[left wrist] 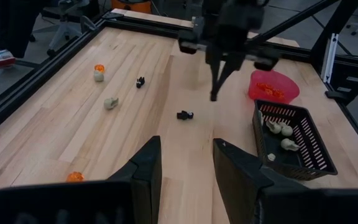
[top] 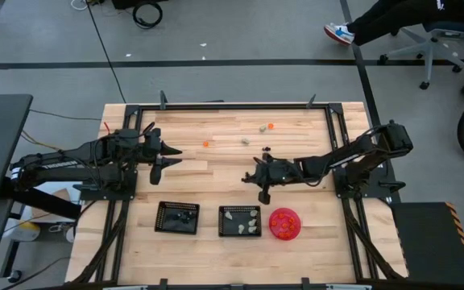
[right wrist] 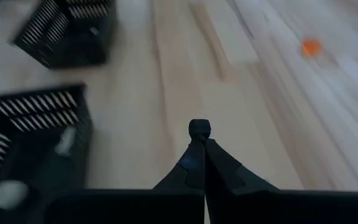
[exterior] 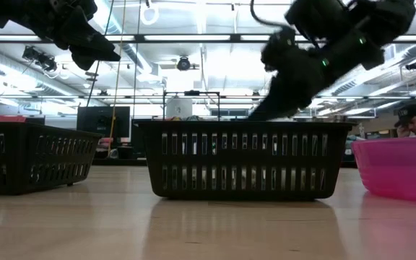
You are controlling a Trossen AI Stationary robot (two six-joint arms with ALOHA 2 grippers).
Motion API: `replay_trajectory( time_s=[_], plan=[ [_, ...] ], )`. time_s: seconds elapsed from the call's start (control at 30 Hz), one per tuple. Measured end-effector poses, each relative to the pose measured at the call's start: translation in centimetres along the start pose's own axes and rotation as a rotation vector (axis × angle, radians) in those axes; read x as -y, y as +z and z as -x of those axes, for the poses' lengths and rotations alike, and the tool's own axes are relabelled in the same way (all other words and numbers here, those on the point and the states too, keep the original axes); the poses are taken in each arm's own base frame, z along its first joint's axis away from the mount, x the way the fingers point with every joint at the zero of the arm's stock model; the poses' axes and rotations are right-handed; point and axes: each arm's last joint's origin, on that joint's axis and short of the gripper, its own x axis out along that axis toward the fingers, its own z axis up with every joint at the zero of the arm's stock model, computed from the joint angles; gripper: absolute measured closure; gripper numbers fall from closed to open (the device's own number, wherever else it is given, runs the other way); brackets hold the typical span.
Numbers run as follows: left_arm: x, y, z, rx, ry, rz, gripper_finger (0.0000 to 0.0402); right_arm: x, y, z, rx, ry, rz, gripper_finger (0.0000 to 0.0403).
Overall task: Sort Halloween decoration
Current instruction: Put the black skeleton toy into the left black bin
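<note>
We carry a tiny black trinket [right wrist: 199, 129] pinched in our right gripper [right wrist: 199, 138], above the table near the cream-piece tray [top: 239, 220]; next, the black-piece tray [top: 177, 217] beyond it. Left gripper [left wrist: 185, 163] waits, fingers apart.

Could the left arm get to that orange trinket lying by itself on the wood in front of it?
Probably yes. The left gripper is open, and the orange trinket lies just ahead on bare table, nothing between. The right gripper is off toward the trays, shut on a black trinket.
</note>
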Motion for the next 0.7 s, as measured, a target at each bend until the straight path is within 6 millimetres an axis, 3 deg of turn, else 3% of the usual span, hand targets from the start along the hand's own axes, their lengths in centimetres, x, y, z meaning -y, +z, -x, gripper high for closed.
replay_trajectory(
  time_s=[0.3,0.7],
  plan=[
    [0.0,0.0,0.0,0.001,0.000,0.000,0.0285,-1.8,3.3,0.4,0.232,0.085,0.044,0.0402],
    [0.0,0.0,0.0,0.001,0.000,-0.001,0.0285,-2.4,4.7,1.0,0.381,0.178,0.033,0.0401]
  ],
)
